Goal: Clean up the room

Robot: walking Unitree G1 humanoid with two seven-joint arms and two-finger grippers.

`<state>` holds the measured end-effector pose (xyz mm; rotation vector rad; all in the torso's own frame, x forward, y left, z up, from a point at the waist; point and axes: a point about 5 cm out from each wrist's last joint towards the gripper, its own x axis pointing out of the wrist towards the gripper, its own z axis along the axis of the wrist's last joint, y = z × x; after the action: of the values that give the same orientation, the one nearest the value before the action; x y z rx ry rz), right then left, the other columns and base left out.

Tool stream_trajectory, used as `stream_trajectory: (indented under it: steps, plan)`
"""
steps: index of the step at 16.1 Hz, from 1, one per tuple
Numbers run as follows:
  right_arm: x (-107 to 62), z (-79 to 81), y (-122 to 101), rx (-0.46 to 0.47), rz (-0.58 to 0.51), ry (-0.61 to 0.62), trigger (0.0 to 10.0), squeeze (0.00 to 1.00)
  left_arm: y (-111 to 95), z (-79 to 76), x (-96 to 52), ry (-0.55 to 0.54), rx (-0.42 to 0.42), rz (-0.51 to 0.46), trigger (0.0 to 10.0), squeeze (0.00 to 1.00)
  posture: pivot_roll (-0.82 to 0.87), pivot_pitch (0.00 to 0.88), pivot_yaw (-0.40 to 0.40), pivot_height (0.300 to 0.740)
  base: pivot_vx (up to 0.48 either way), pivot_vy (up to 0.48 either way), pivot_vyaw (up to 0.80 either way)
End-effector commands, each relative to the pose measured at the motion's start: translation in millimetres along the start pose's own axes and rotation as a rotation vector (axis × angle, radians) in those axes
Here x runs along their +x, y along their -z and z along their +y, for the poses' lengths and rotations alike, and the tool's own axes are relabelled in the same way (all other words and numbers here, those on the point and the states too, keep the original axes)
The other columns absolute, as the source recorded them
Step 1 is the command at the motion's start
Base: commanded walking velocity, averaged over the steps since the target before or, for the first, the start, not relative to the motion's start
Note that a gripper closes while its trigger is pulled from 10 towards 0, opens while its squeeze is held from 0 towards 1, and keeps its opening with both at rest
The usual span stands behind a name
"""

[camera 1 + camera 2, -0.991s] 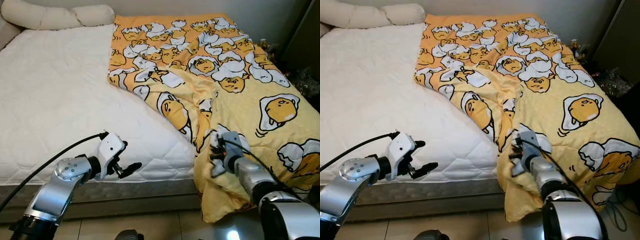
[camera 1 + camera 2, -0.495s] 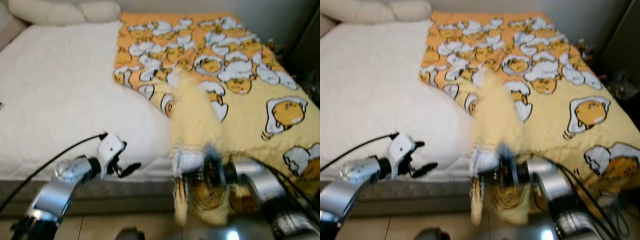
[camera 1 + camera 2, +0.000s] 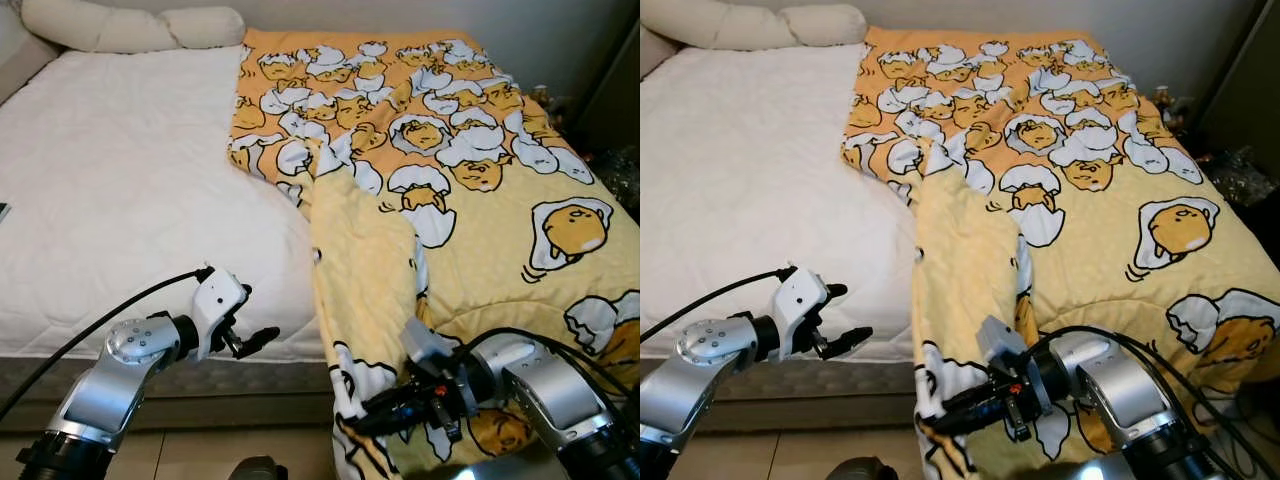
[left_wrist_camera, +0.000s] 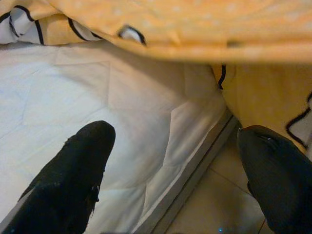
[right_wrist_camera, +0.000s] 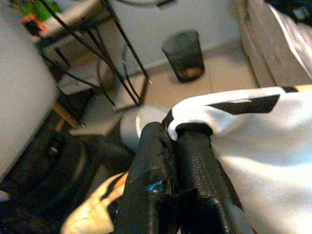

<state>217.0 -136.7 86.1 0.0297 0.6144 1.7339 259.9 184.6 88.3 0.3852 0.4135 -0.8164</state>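
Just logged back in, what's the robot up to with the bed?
The right gripper is clamped on a corner of the yellow egg-print blanket, holding it low by the foot of the bed. The blanket covers the right half of the white mattress. The left gripper is open at the mattress edge, holding nothing.

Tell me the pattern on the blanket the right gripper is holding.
The blanket is yellow-orange with cartoon egg-yolk characters in white eggshells, clearest in the left eye view.
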Motion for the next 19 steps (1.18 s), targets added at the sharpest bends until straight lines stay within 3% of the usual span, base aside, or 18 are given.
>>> stream_trajectory:
  steps: [1, 2, 8, 11, 12, 15, 16, 18, 19]
  plan:
    - [-3.0, 1.2, 3.7, 0.023, 0.036, 0.037, 10.0, 0.32, -0.4, 2.4, -0.2, 0.002, 0.019, 0.012, 10.0, 0.0, 0.12, 0.0, 0.02, 0.74, 0.0, 0.0, 0.0]
    - [-6.0, -4.4, 10.4, 0.035, 0.082, 0.114, 10.0, 1.0, -0.1, 2.8, -0.2, 0.002, 0.021, 0.015, 10.0, 0.0, 0.12, 0.0, 0.021, 0.74, 0.0, 0.0, 0.0]
    - [-13.3, -20.2, 13.4, -0.009, 0.127, 0.27, 10.0, 1.0, 0.8, 4.3, 0.6, -0.003, 0.027, 0.02, 10.0, 0.0, 0.12, 0.0, 0.023, 0.74, 0.0, 0.0, 0.0]
    - [-16.4, -35.4, 0.9, -0.069, 0.056, 0.423, 10.0, 1.0, 1.1, 5.5, 1.8, -0.024, 0.024, 0.014, 10.0, 0.0, 0.12, 0.0, 0.017, 0.74, 0.0, 0.0, 0.0]
    - [-20.0, -49.3, -11.5, -0.097, -0.04, 0.58, 10.0, 1.0, 0.0, 8.3, 4.9, -0.077, -0.005, -0.013, 10.0, 0.0, 0.12, 0.0, 0.016, 0.74, 0.0, 0.0, 0.0]
    - [-26.4, -70.0, -24.7, -0.076, -0.208, 0.869, 10.0, 1.0, -3.3, 20.2, 13.1, -0.273, -0.083, -0.086, 10.0, 0.0, 0.11, 0.0, 0.015, 0.74, 0.0, 0.0, 0.0]
    - [-33.5, -83.3, -26.2, -0.015, -0.311, 1.084, 10.0, 1.0, -2.4, 21.9, 16.6, -0.338, -0.093, -0.096, 10.0, 0.0, 0.11, 0.0, 0.016, 0.74, 0.0, 0.0, 0.0]
    - [-40.0, -96.3, -19.2, 0.112, -0.442, 1.361, 10.0, 1.0, 3.3, 22.7, 21.0, -0.427, -0.145, -0.083, 10.0, 0.0, 0.1, 0.0, 0.015, 0.74, 0.0, 0.0, 0.0]
    - [-40.4, -97.6, -17.3, 0.128, -0.458, 1.41, 10.0, 1.0, 4.1, 22.6, 21.5, -0.44, -0.156, -0.084, 10.0, 0.0, 0.1, 0.0, 0.015, 0.74, 0.0, 0.0, 0.0]
